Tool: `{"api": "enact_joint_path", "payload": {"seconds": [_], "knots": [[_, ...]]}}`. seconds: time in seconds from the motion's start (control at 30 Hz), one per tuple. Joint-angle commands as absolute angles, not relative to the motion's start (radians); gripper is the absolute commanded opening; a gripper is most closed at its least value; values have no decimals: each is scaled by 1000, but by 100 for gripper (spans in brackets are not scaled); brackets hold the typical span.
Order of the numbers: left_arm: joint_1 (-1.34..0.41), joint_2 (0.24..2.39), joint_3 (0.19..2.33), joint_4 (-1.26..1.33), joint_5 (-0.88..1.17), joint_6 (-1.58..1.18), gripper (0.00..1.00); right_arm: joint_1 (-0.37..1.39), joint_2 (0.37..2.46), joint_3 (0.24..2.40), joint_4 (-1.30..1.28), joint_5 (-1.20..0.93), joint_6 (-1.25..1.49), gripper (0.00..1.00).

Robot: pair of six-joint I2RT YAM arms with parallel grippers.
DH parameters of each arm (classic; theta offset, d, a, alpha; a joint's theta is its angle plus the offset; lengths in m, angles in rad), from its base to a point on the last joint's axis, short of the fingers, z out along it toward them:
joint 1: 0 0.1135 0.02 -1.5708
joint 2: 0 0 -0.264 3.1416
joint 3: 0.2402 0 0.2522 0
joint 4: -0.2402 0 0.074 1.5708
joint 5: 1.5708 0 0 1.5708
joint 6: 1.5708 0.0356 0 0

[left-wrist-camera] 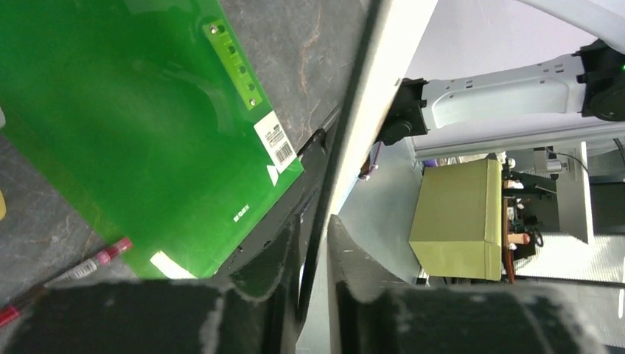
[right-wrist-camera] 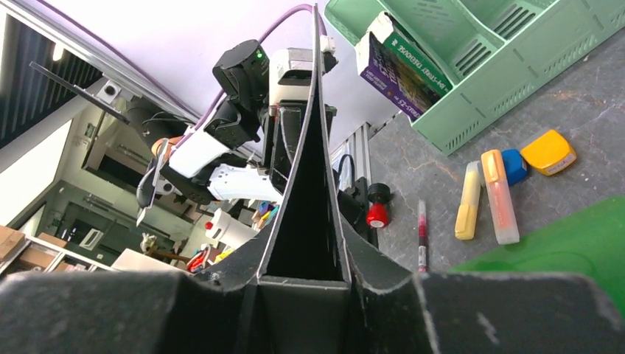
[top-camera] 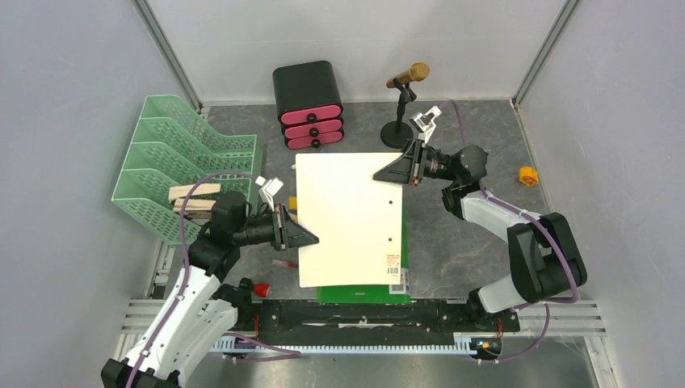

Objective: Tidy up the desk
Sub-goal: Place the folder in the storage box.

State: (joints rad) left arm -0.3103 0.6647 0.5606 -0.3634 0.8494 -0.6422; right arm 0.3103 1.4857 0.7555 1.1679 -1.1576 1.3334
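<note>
Both grippers clamped on one white folder above the tabletop.
We record the left gripper (top-camera: 309, 238) closed on the left edge of the white folder (top-camera: 347, 218) and the right gripper (top-camera: 381, 175) closed on its far right corner; in each wrist view the thin board sits pinched between the two fingers. One green folder (top-camera: 355, 293) lies flat on the tabletop (top-camera: 460, 242) beneath it. The dark marbled tabletop fills the cell floor under both arms. Left of the folders we count two highlighters (right-wrist-camera: 497, 195), one red pen (right-wrist-camera: 422, 236) and one red-capped item (top-camera: 260, 288). Further out stand one mint-green tiered tray (top-camera: 161, 145) at far left, one black drawer box (top-camera: 307, 85) with three pink fronts, one microphone (top-camera: 408, 75) on its stand, and one yellow roll (top-camera: 528, 175) at the right.
</note>
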Motion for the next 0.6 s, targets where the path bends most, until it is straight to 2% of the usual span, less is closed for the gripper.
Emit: {"api": "enact_joint_path", "payload": {"seconds": [0.0, 0.07, 0.13, 0.17, 0.3, 0.4, 0.47, 0.57], "knots": [[-311, 688, 570, -418, 730, -618, 44, 356, 1428, 774, 1064, -1236, 1288, 0], [-310, 685, 576, -425, 720, -630, 77, 356, 1432, 776, 1040, -1231, 1271, 0], [-310, 676, 591, -439, 700, -630, 96, 356, 1438, 780, 1040, -1231, 1270, 0], [-311, 667, 596, -440, 682, -630, 99, 356, 1440, 781, 1035, -1231, 1266, 0], [-311, 642, 633, -443, 596, -634, 100, 356, 1437, 783, 1002, -1226, 1240, 0], [-309, 640, 687, -468, 526, -625, 100, 356, 1439, 818, 834, -1222, 1123, 0], [-310, 643, 744, -508, 455, -607, 100, 356, 1439, 867, 640, -1204, 984, 0], [-310, 641, 828, -569, 351, -565, 100, 356, 1460, 1051, 98, -1114, 585, 0]]}}
